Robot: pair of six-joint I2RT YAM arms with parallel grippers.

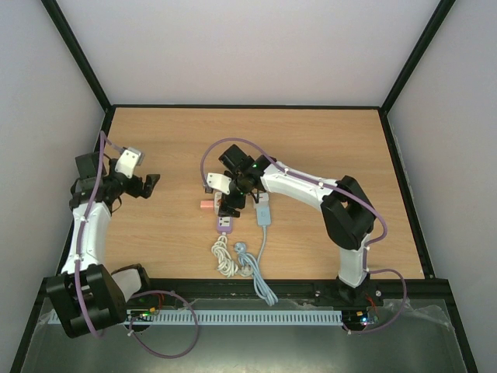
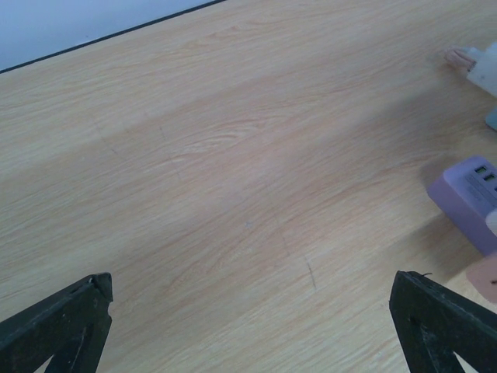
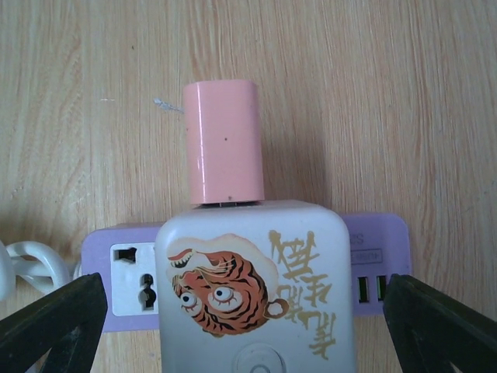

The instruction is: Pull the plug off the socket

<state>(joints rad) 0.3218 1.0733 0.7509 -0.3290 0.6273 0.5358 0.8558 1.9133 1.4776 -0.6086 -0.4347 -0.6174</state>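
A purple power strip (image 3: 377, 256) lies on the wooden table; it also shows in the top view (image 1: 226, 224). A white cube adapter with a tiger picture (image 3: 252, 287) sits plugged into it. A pink plug (image 3: 223, 142) sticks out of the adapter's far side, and shows in the top view (image 1: 206, 205). My right gripper (image 3: 245, 315) is open, with one finger on each side of the adapter and no contact visible; the top view (image 1: 231, 203) shows it over the strip. My left gripper (image 1: 149, 184) is open and empty over bare table at the left (image 2: 248, 326).
A pale blue-grey power strip (image 1: 265, 212) lies just right of the purple one. A coiled white cord (image 1: 224, 257) and a grey cord (image 1: 260, 273) run toward the near edge. The purple strip's end (image 2: 466, 198) shows at the right of the left wrist view.
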